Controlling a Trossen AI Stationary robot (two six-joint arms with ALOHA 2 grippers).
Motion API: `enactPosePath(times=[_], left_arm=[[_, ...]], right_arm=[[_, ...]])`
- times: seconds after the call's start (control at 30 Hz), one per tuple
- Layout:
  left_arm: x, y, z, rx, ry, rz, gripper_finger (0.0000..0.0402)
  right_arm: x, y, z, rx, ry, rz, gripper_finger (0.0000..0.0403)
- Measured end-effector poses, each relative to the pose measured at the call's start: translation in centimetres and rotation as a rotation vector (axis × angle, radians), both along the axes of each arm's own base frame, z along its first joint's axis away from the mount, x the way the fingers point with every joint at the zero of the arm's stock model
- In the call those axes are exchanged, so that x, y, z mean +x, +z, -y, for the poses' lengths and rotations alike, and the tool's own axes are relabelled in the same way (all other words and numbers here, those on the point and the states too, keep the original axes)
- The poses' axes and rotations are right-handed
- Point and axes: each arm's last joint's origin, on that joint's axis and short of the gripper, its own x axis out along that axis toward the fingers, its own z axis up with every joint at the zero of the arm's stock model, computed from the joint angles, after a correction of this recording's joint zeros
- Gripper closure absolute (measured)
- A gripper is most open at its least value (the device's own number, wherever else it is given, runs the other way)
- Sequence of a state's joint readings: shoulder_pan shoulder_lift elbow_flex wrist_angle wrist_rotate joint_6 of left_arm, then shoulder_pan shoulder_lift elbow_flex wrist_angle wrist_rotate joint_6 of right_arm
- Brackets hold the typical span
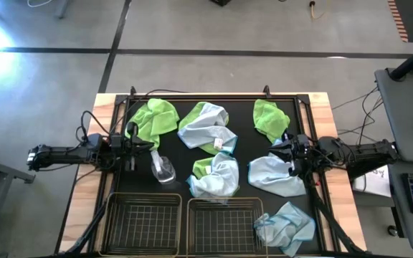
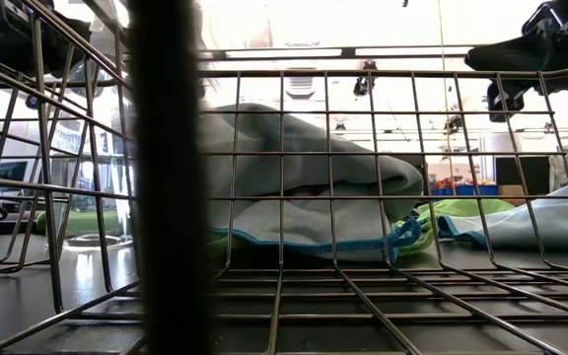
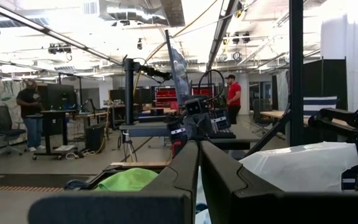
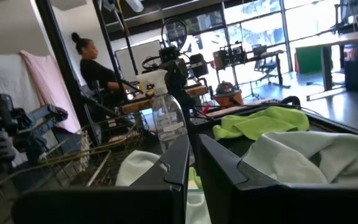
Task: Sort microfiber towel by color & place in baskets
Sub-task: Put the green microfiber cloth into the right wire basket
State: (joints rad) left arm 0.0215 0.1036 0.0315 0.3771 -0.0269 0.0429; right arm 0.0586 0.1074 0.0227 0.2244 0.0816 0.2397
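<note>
Mat: black, towel-strewn | table: wood | floor: grey concrete

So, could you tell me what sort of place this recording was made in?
Probably an open robotics lab or workshop: exposed ceiling ducts, workbenches with equipment, and a person at a bench beyond the table.

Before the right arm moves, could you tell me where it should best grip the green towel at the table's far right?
Probably the raised crumpled fold at the middle of the green towel, coming straight down from above. It lies alone on the black mat, bunched rather than flat, so a ridge stands up for the fingers. The right gripper, shut and empty, waits just beside it.
</note>
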Motion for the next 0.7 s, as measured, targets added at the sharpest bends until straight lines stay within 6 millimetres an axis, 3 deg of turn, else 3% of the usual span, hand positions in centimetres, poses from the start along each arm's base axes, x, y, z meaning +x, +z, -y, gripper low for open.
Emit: enactPosePath(times=[0.3, 0.5, 0.7], left_arm=[[0.0, 0.2, 0.0, 0.206, 0.051, -0.002, 0.0400], [-0.9, 3.5, 0.1, 0.192, 0.053, 0.061, 0.0400], [-1.8, 6.2, 0.1, 0.132, 0.030, -0.070, 0.0400]], right_arm=[[0.0, 0.0, 0.5, 0.044, -0.154, 0.003, 0.0374], [-0.3, 1.7, 0.5, 0.011, -0.156, 0.040, 0.0374], [-0.4, 3.5, 0.5, -0.102, -0.176, 0.028, 0.0374]])
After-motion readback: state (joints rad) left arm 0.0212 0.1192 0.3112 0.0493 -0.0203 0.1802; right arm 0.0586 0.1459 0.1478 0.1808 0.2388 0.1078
